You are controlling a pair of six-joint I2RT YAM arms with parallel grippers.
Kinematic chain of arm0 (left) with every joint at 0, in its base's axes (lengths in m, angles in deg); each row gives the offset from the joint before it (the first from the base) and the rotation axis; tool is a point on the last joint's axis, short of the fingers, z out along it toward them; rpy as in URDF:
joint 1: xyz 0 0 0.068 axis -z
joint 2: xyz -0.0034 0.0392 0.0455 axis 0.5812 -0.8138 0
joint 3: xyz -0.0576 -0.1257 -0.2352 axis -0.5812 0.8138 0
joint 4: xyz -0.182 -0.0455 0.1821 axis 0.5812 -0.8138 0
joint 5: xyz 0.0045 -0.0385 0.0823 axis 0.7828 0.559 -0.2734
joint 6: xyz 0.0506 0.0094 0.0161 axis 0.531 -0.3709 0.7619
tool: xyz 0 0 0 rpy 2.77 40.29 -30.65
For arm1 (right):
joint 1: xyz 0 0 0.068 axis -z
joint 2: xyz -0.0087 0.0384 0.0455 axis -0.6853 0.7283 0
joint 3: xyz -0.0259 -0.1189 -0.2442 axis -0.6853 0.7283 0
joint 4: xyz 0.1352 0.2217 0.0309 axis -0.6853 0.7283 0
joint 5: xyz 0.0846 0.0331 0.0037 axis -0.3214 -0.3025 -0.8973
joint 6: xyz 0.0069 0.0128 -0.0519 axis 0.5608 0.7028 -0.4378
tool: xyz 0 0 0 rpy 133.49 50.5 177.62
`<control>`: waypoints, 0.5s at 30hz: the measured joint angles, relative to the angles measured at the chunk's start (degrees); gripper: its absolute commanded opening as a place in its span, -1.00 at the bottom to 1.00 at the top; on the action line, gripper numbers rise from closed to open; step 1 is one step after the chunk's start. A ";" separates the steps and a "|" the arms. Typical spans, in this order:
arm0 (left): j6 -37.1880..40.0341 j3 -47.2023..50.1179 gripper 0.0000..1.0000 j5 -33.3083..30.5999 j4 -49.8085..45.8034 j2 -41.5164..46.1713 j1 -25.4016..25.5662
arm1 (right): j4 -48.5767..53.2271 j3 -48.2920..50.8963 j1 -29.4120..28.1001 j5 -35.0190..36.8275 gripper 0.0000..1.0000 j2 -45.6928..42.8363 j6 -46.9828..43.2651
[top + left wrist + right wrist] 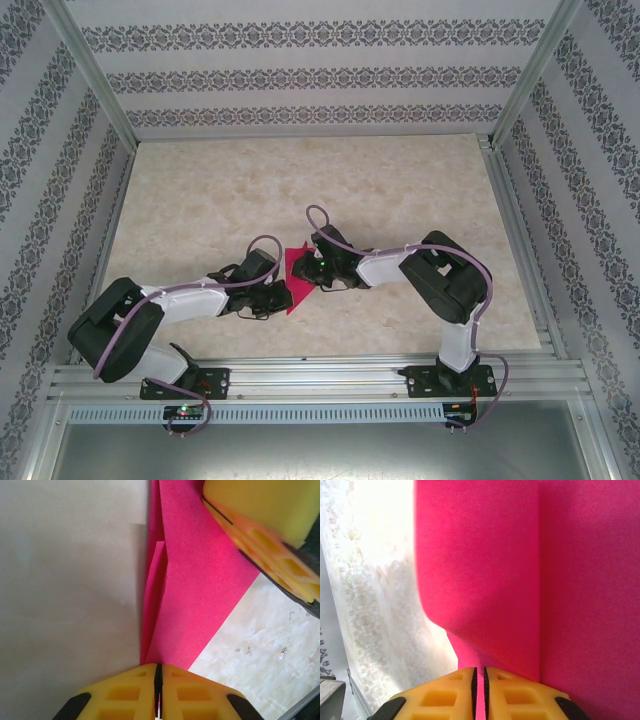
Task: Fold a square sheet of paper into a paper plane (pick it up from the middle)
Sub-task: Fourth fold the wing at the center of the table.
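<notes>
The fingers of your left gripper are pressed almost together, with a sliver of the pink paper pinched between them at its lower tip. Your right gripper pinches the same way: its fingers stand narrow and clamp an edge of the sheet that rises in front of its camera. From above, both grippers meet near the middle of the table, with the paper a small pointed shape between them. You cannot tell whether any part of it rests on the top.

The sheet already carries layers, with a narrow flap lying along a long crease, so I judge you are partway through the folding and no finished plane is in hand. The next move calls for the left pinch to stay in place while the right one moves. Thin paper slips or tears if the left hand shifts. Bring edge to edge, then press the crease flat.

Around you stand walls papered in grey patterned bands and metal frame posts. The tabletop is pale, marbled beige, and a metal rail runs along its near edge.
</notes>
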 measured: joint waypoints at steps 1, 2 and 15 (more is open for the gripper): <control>0.00 0.66 -0.76 0.02 0.74 0.37 0.00 | 0.26 -0.11 0.31 -0.74 -0.66 -0.04 -0.57; 0.00 1.33 -0.77 0.00 1.51 0.81 0.00 | 0.74 -0.17 0.72 -1.75 -0.63 -0.13 -1.42; 2.82 0.63 -0.82 1.14 1.64 -0.22 -0.02 | 7.34 -2.19 4.04 -8.48 -0.90 -6.97 -11.34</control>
